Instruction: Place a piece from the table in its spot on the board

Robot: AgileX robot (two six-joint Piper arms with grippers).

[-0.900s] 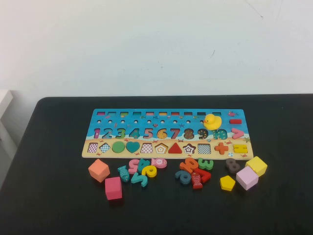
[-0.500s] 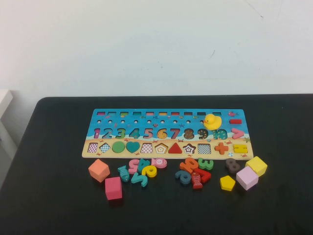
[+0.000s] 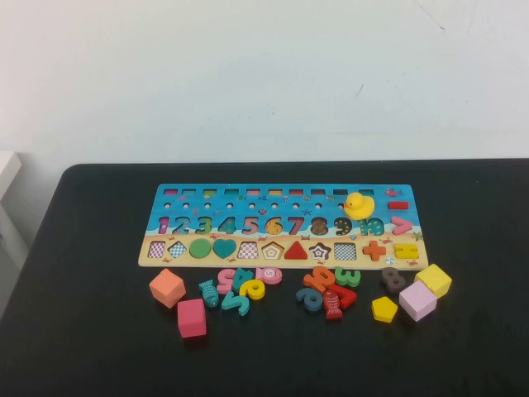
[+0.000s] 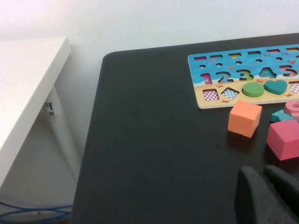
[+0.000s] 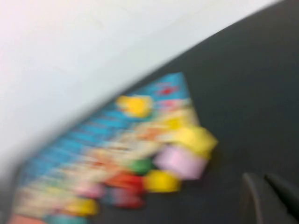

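Matt black table (image 3: 99, 347), printed wooden board (image 3: 169, 260)

I cannot see either of my arms from the high camera. My left hand (image 4: 271, 193) shows only as two dark fingertips at the edge of its own wrist camera, close side by side with a thin gap, hanging over the worktop (image 4: 154, 154) and holding nothing. My right hand (image 5: 271, 196) shows the same way in its wrist camera, two dark fingertips close together with a thin gap, above the worktop and touching nothing, though I cannot tell if either hand is open or closed.
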